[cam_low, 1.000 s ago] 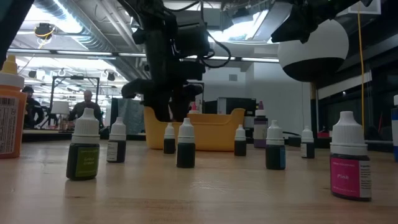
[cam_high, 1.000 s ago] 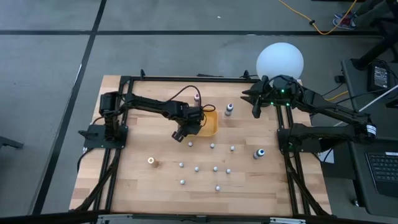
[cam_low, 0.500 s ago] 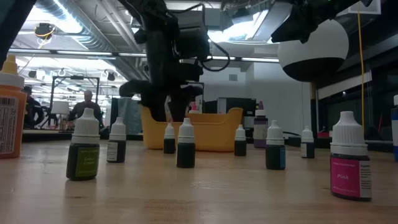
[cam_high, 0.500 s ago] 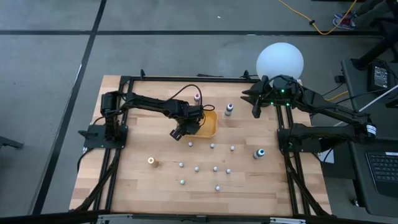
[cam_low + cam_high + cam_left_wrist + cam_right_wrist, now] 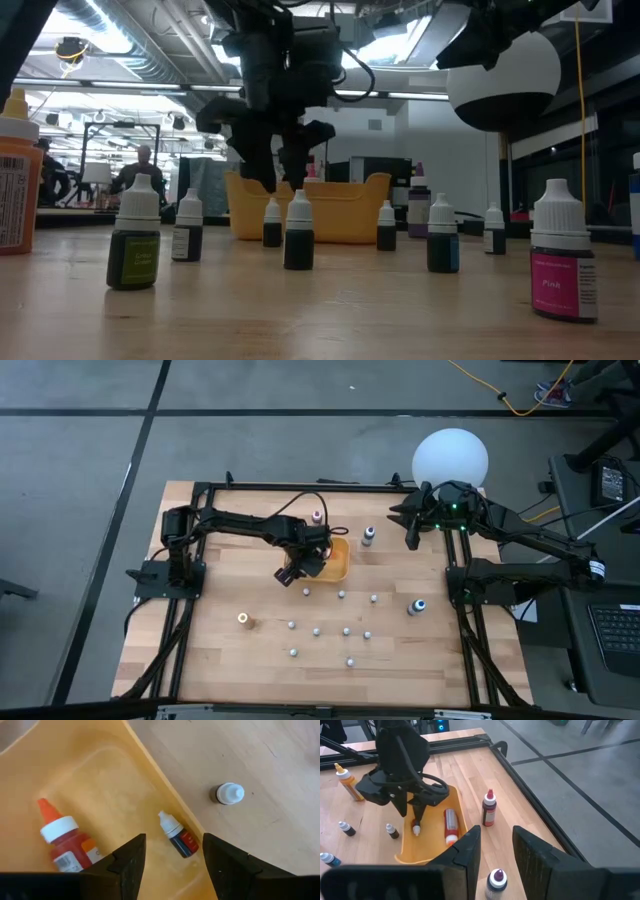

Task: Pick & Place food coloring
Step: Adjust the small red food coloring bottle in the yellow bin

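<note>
Above the counter (image 5: 220,650), the high view places the left pincer (image 5: 291,575) at the orange tray (image 5: 343,565), fingers apart and empty; about nine small bottles stand loose nearer the front edge, closer to the left arm. The right pincer (image 5: 411,530) waits at the far right, fingers apart. Left wrist view: two bottles lie flat in the tray, the small dropper bottle (image 5: 178,834) directly below the fingers, long axis slanting across the gap; one bottle (image 5: 229,794) stands just outside.
</note>
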Controlling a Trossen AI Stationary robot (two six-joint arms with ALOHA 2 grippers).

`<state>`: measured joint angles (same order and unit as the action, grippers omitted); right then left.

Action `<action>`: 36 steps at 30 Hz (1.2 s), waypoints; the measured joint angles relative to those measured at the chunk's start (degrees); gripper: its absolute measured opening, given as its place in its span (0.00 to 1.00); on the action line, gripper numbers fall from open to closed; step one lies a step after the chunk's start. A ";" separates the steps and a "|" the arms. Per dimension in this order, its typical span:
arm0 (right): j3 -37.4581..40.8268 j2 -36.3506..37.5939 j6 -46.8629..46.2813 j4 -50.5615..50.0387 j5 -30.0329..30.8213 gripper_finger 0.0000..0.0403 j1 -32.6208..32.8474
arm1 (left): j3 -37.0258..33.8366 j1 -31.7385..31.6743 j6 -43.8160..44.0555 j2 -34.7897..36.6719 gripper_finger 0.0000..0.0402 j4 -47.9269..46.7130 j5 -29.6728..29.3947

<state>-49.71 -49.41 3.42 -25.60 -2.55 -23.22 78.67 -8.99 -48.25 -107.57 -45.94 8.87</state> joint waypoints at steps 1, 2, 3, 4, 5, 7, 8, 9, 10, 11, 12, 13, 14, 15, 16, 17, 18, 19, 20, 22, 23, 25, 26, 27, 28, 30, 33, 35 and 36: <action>0.00 0.00 0.04 -0.14 0.00 0.29 0.00 | 0.00 0.00 -0.30 0.00 0.48 0.01 -0.08; 0.00 0.00 0.07 -0.18 0.00 0.29 0.00 | -0.02 0.02 -0.57 -0.02 0.48 0.03 -0.10; 0.00 0.00 0.16 -0.18 -0.01 0.29 0.00 | -0.14 0.02 -0.63 -0.14 0.48 0.33 -0.12; 0.00 0.00 0.26 -0.18 -0.02 0.29 0.00 | -0.39 0.00 -0.66 -0.19 0.48 0.87 -0.14; 0.00 0.00 0.28 -0.18 -0.02 0.29 0.00 | -0.62 0.00 -0.68 -0.30 0.48 1.01 -0.10; 0.00 0.00 0.31 -0.18 -0.02 0.29 0.00 | -1.20 0.00 -0.98 -0.51 0.48 2.03 0.10; 0.00 0.00 0.31 -0.18 -0.02 0.29 -0.02 | -1.25 0.00 -0.98 -0.87 0.48 2.33 0.23; 0.00 0.00 0.39 -0.18 -0.02 0.29 -0.02 | -1.32 0.00 -1.01 -1.32 0.48 2.58 0.04; 0.00 0.00 0.69 -0.18 -0.04 0.29 0.00 | -1.44 0.00 -1.01 -1.86 0.48 2.48 0.12; 0.00 0.00 0.91 -0.18 -0.04 0.29 -0.02 | -1.44 0.00 -1.02 -2.37 0.48 2.61 0.07; 0.00 0.00 1.16 -0.19 -0.03 0.29 -0.02 | -1.44 0.00 -1.02 -2.64 0.48 3.28 0.12; 0.00 0.00 1.30 -0.22 -0.03 0.29 -0.01 | -1.43 0.00 -1.01 -2.94 0.48 3.60 0.14; 0.00 0.00 1.38 -0.23 -0.06 0.29 -0.01 | -1.42 0.00 -1.01 -3.15 0.48 3.75 0.11; 0.00 0.00 1.38 -0.23 -0.04 0.29 -0.02 | -1.44 0.00 -1.01 -3.29 0.48 3.86 0.10; 0.00 0.00 1.38 -0.24 -0.04 0.29 -0.02 | -1.44 -0.06 -1.01 -3.32 0.48 4.06 0.07; 0.00 0.00 1.40 -0.24 -0.04 0.29 0.00 | -1.44 -0.09 -1.01 -3.30 0.48 4.60 0.07; 0.00 0.00 1.42 -0.24 -0.04 0.29 -0.02 | -1.42 -0.12 -1.01 -3.28 0.48 5.03 0.05; 0.00 0.01 1.55 -0.24 -0.04 0.29 -0.02 | -1.42 -0.18 -0.98 -3.28 0.48 5.12 -0.14; 0.00 0.00 1.63 -0.22 -0.04 0.29 0.00 | -1.44 -0.22 -0.92 -3.28 0.48 5.09 -0.36; 0.00 0.00 1.74 -0.22 -0.03 0.29 -0.03 | -1.43 -0.39 -0.68 -3.28 0.48 5.62 -0.69; 0.00 0.02 1.78 -0.22 -0.01 0.29 -0.17 | -1.44 -0.48 -0.66 -3.35 0.48 5.75 -0.75; 0.00 0.00 1.76 -0.22 -0.09 0.29 -0.71 | -1.40 -0.51 -0.57 -4.24 0.48 5.96 -0.82; 0.00 0.00 1.71 -0.22 -0.09 0.29 -1.04 | -1.44 -0.53 -0.55 -4.61 0.48 5.31 -0.69; 0.00 0.02 1.70 -0.22 -0.09 0.29 -1.33 | -1.44 -0.52 -0.50 -4.70 0.48 4.88 -0.46; 0.00 0.02 1.64 -0.24 -0.07 0.29 -1.48 | -1.42 -0.52 -0.28 -4.70 0.48 4.74 -0.77; 0.00 0.02 1.64 -0.33 -0.10 0.29 -1.89 | -1.42 -0.33 0.11 -4.70 0.48 3.27 -0.64; 0.00 0.02 1.58 -0.35 -0.13 0.29 -2.29 | -1.42 -0.26 0.37 -4.49 0.48 2.39 -0.27; 0.00 0.02 1.62 -0.35 -0.13 0.29 -2.59 | -1.41 -0.28 0.42 -4.46 0.48 2.23 -0.32; 0.00 0.02 1.60 -0.35 -0.12 0.29 -2.71 | -1.18 -0.35 0.45 -4.46 0.48 1.75 -0.40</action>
<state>-49.71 -49.39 5.02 -25.96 -2.66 -25.94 77.49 -9.35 -47.80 -112.03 -44.20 8.47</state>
